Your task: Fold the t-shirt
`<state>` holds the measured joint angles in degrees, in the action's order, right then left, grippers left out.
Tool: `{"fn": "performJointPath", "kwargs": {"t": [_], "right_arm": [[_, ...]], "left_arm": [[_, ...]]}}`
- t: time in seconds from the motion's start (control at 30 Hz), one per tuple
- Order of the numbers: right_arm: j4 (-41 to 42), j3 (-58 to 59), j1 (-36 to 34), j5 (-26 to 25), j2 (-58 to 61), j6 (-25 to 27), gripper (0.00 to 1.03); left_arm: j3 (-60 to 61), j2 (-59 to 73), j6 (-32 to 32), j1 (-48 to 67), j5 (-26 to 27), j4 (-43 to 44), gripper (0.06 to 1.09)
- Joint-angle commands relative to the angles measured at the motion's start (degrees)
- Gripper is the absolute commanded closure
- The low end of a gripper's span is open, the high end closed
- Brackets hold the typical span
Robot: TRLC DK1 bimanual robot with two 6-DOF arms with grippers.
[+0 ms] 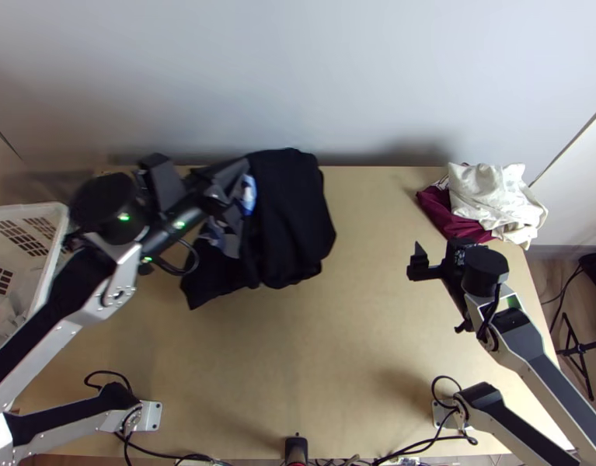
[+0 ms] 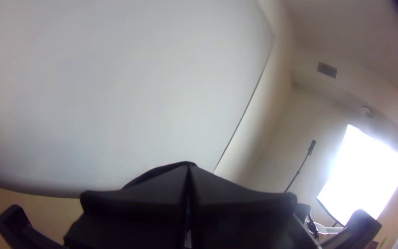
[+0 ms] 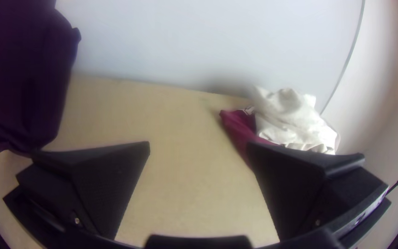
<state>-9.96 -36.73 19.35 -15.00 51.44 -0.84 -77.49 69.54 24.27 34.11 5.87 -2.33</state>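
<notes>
Left gripper [image 2: 189, 168] is clenched on the black shirt [image 1: 291, 221], bunched beside and below its fingertips. Best hold steady while the right gripper [image 3: 199, 145], spread and empty, well apart, pinches a free edge; then stretch gently.

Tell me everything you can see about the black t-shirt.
The black t-shirt hangs in loose folds from the left gripper, which pinches it near its top. It looks like soft, matte cloth, with a blue, white and grey print on one side. It hangs near the far wall; whether its lower edge touches the table, I can't tell.
</notes>
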Motion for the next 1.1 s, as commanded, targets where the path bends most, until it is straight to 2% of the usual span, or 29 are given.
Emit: {"fn": "performJointPath", "kwargs": {"t": [0.0, 0.13, 0.3, 0.47, 0.67, 0.83, 1.07], "right_arm": [[-0.1, 1.4, -0.1, 0.1, -0.4, 0.0, 0.05], [0.4, 2.7, 0.1, 0.1, -0.6, 0.1, 0.05], [2.0, 4.7, -0.1, 0.0, -1.2, 0.5, 0.05], [3.2, 4.4, -4.1, 0.1, -1.6, 1.1, 0.07], [6.4, 4.3, -9.2, 0.2, -0.7, 2.9, 0.07], [11.1, 2.6, -12.5, 0.9, 2.9, 3.0, 0.07], [14.5, 1.1, -12.7, 1.0, 8.2, 2.8, 0.07]], "left_arm": [[0.0, 5.6, 0.6, 6.4, -2.4, 4.4, 1.05], [-1.7, 10.3, 0.5, 8.2, -2.4, 8.4, 1.05], [-7.1, 17.1, 0.2, 12.1, -2.4, 8.6, 1.05], [-8.2, 19.9, -0.8, 15.3, -2.0, 7.6, 1.05], [-2.4, 18.0, -1.2, 18.9, 3.4, 0.5, 1.05], [6.0, 12.9, -4.8, 23.2, 6.3, -3.6, 1.05], [9.6, 6.0, -8.6, 25.3, 14.4, -18.8, 1.05]]}}
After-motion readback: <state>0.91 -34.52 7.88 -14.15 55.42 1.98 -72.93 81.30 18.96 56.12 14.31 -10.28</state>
